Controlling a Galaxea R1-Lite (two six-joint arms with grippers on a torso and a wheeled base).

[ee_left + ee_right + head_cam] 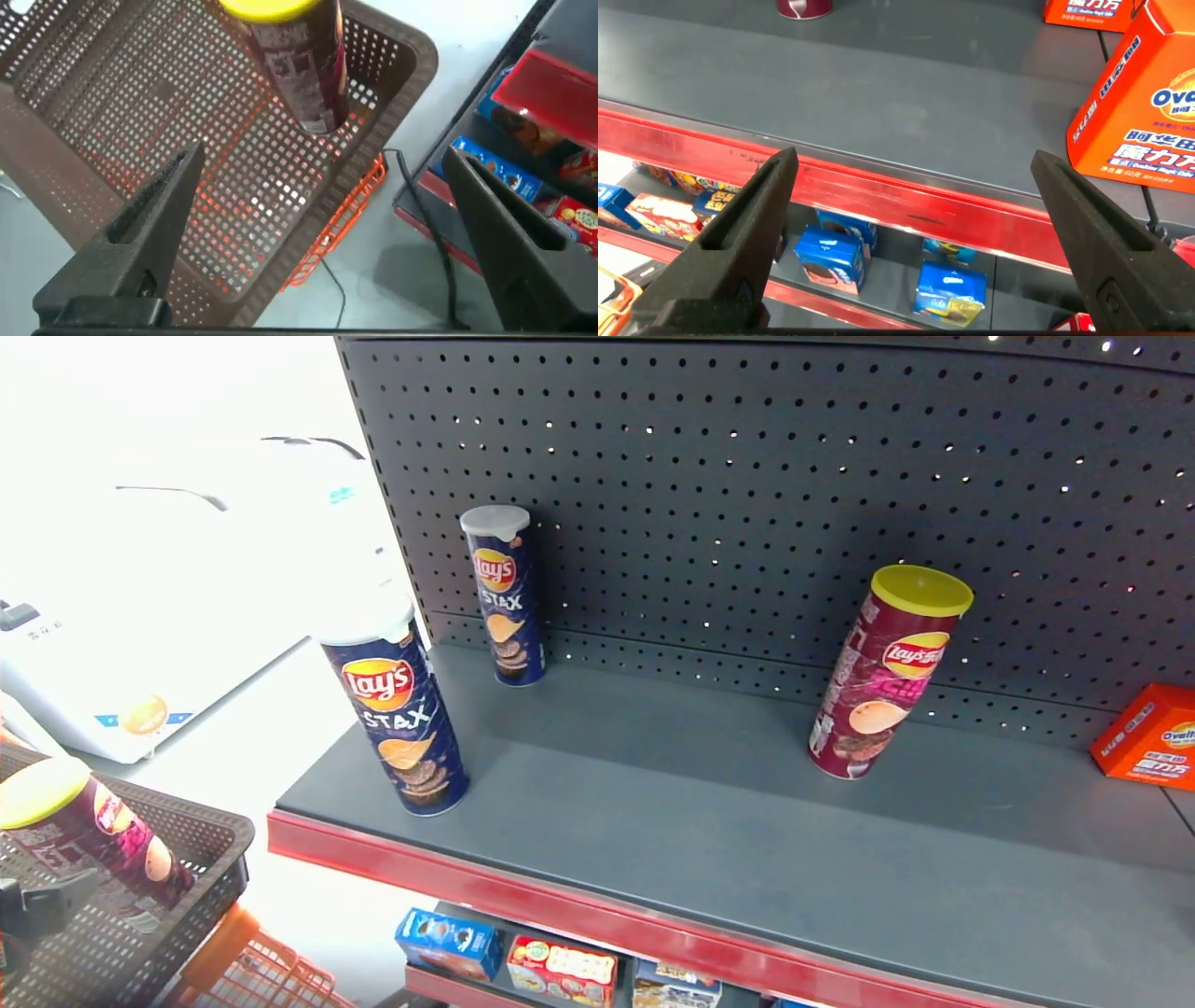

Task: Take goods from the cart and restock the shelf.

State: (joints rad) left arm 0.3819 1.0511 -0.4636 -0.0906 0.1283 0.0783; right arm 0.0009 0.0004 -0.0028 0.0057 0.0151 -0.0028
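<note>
A maroon chip can [103,835] with a yellow lid leans inside the brown mesh basket [219,845] of the cart at the lower left. My left gripper [322,159] hangs open above that basket [112,112], a short way from the can [304,65] and holding nothing. The grey shelf [709,821] carries two blue chip cans [401,719] [506,597] and another maroon can [882,677]. My right gripper [915,163] is open and holds nothing, in front of the shelf's red front edge [878,182], near an orange box [1139,103].
An orange box [1148,737] stands at the shelf's right end. The shelf below holds small boxes, some of them blue [448,943] [831,261]. An orange wire frame [252,971] sits under the basket. Bare shelf lies between the cans.
</note>
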